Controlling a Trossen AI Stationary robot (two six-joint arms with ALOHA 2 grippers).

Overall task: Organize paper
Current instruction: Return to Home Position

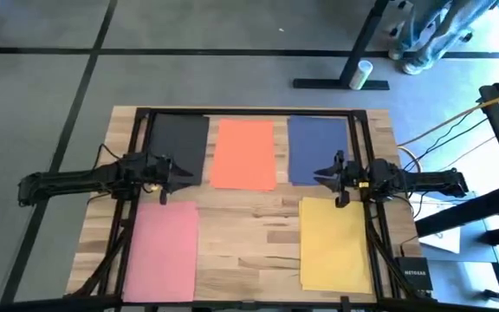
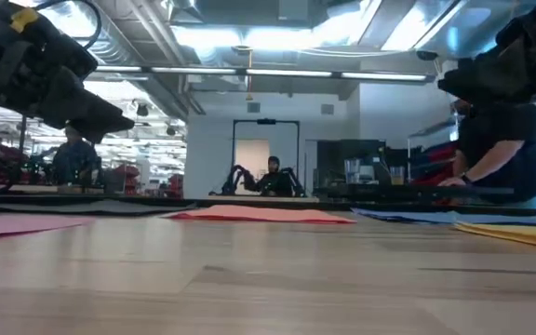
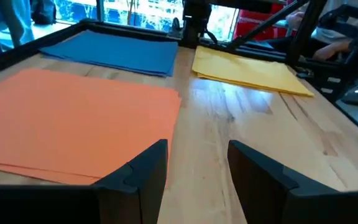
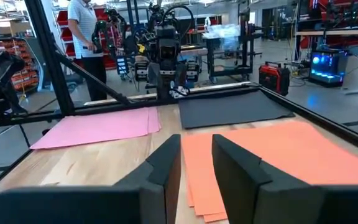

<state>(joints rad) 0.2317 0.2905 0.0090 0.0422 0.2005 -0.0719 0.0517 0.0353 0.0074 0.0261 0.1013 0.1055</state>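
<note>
Five stacks of paper lie flat on the wooden table: black [image 1: 178, 144], orange-red [image 1: 243, 153] and navy blue [image 1: 317, 148] along the far side, pink [image 1: 162, 250] and yellow [image 1: 334, 243] on the near side. My left gripper [image 1: 191, 177] hovers open above the black paper's near right corner, above the table. My right gripper [image 1: 320, 176] hovers open over the navy paper's near edge. In the left wrist view the orange-red paper [image 3: 73, 124] lies beyond my fingers; in the right wrist view it [image 4: 278, 155] lies ahead too.
A black metal frame [image 1: 249, 112] rims the table's far and side edges. A small black box [image 1: 411, 276] sits at the near right corner. Bare wood [image 1: 249, 243] lies between the pink and yellow paper. A person [image 2: 496, 149] stands beyond the table.
</note>
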